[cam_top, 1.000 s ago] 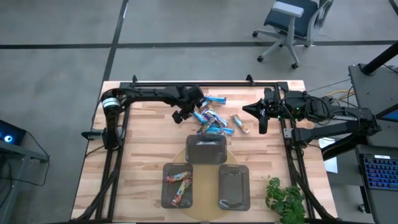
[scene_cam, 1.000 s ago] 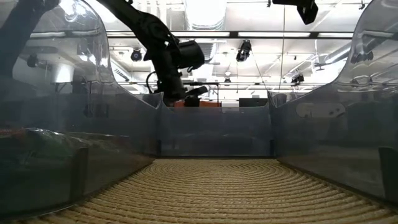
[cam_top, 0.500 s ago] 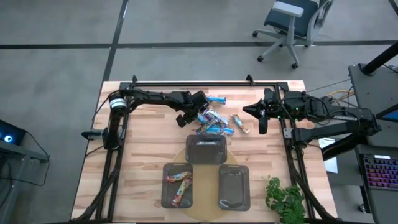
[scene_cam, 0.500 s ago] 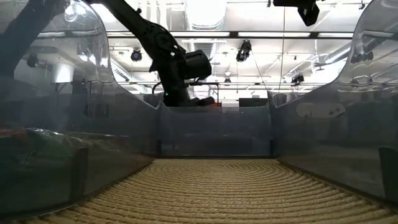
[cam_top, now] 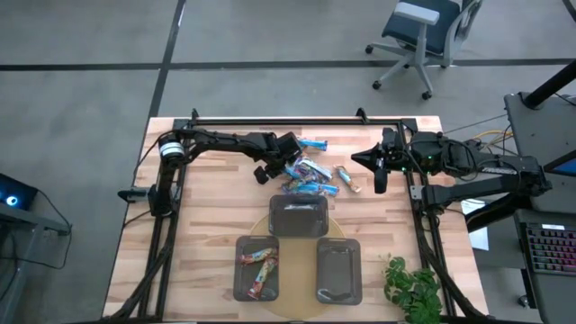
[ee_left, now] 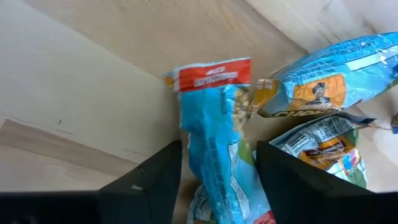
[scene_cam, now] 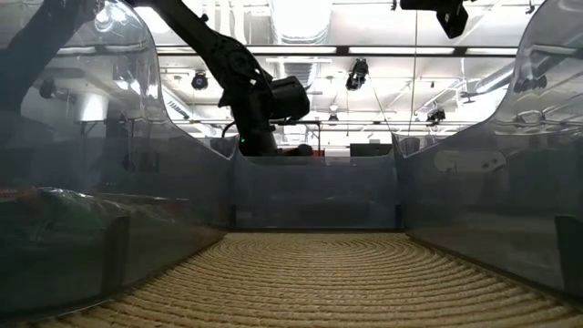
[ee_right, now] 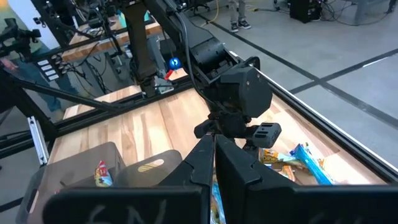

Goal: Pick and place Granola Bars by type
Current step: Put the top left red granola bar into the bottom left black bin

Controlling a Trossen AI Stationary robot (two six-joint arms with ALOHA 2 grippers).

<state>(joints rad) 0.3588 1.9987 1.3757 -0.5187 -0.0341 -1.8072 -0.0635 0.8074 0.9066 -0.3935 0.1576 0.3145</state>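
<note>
A heap of shiny wrapped granola bars [cam_top: 306,173], mostly blue, lies on the wooden table's far middle. A tan bar [cam_top: 347,179] lies apart on its right and a blue one [cam_top: 312,144] behind it. My left gripper [cam_top: 273,168] is open and low at the heap's left edge. In the left wrist view its fingers [ee_left: 158,177] stand on either side of a blue bar with a red end [ee_left: 214,118] that lies flat on the wood. My right gripper [cam_top: 355,158] is shut and hovers right of the heap. My left gripper [ee_left: 219,149] reaches down over the blue bar's middle [ee_left: 214,155], one finger on each long side, fingers across the bar. The bar lies flat on the table. Whether the fingers touch its wrapper, I cannot tell.
Three dark grey trays sit on a round woven mat [cam_top: 270,220] at the near middle: one nearest the heap [cam_top: 299,216], a left one [cam_top: 256,267] holding a few bars, a right one [cam_top: 337,270]. A small plant [cam_top: 414,288] stands at the near right corner.
My left gripper has stayed at the heap's left edge and has sunk lower. Most of this happened in the first half second; since then it has nearly kept still. The right arm has not moved.
</note>
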